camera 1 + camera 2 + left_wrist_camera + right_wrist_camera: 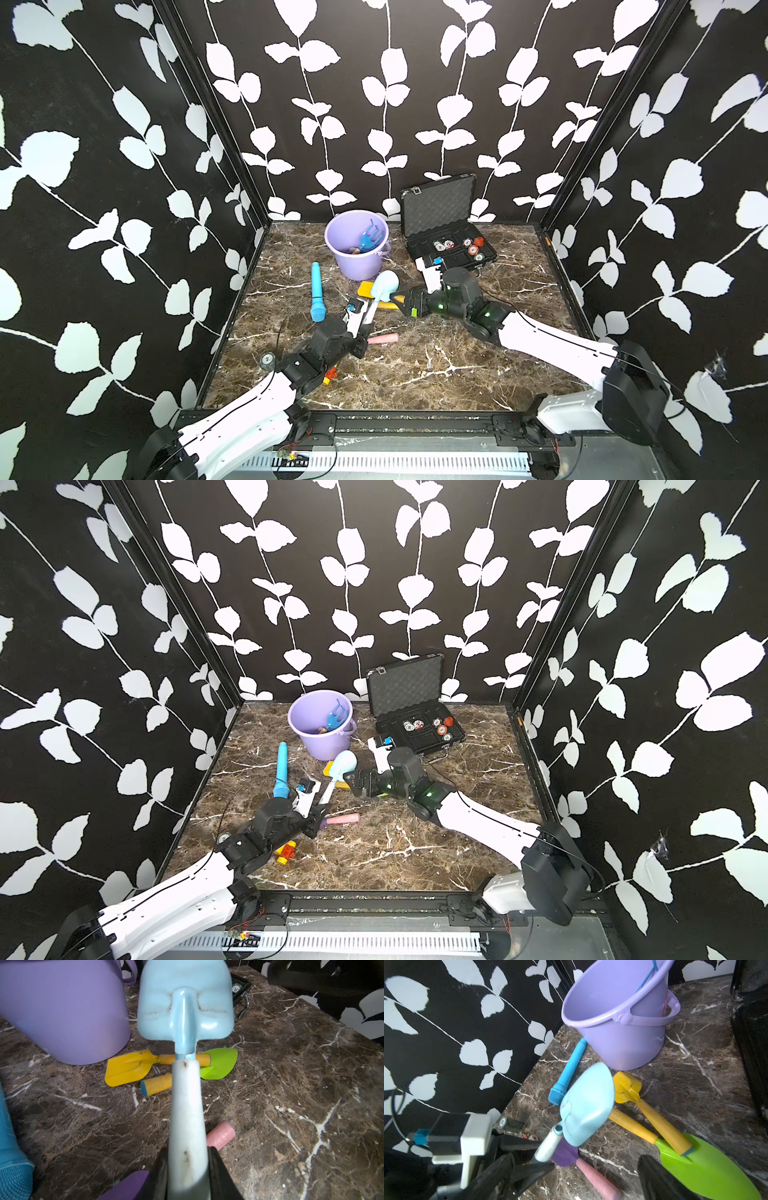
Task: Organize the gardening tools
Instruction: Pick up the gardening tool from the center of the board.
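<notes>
Black walls [104, 166] patterned with white leaves are set round a brown marbled tabletop [415, 365]. A blue fork [370, 239] is kept in the purple bucket [353, 266] at the far side. The pale-blue scoop [384, 284] is clamped by its whitish handle in the left gripper [188, 1159], just nearer than the bucket. The right gripper [402, 305] is spread wide beside the green trowel [708, 1169] and yellow spade [627, 1086].

Pale-blue scoop [185, 1001] clamped in left pincer [188, 1167], blade raised. Yellow spade [126, 1069] overlapping green trowel [220, 1064] ahead; purple spade [126, 1184] beneath.
</notes>
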Robot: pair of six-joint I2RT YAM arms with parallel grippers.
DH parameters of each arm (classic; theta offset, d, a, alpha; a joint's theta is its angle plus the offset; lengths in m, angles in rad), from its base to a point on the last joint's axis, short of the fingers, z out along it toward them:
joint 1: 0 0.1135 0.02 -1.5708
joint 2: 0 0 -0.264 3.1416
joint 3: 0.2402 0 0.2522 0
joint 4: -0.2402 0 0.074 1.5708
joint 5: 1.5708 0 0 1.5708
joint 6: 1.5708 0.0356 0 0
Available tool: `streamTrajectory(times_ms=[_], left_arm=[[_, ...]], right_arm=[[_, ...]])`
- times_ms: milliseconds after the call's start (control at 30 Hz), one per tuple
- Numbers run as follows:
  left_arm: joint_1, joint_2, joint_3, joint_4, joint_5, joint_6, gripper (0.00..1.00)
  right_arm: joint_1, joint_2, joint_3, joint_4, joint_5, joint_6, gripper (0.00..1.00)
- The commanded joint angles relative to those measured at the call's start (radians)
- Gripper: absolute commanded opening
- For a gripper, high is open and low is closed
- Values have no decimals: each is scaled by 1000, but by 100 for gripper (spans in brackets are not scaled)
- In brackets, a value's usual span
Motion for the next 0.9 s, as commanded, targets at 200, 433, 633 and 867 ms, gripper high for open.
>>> streamTrajectory(times_ms=[200, 433, 633, 867], left_arm=[[-4, -45, -56, 214, 78, 78, 0], [-4, -49, -59, 251, 85, 94, 0], [-4, -13, -46, 260, 60, 100, 0], [-4, 17, -45, 282, 40, 87, 10]], right_arm=[[-50, 70, 113, 15, -100, 55, 87], [-50, 156, 188, -6, -155, 59, 70], [-50, 214, 238, 0, -236, 48, 45], [-50, 254, 288, -18, -262, 18, 17]])
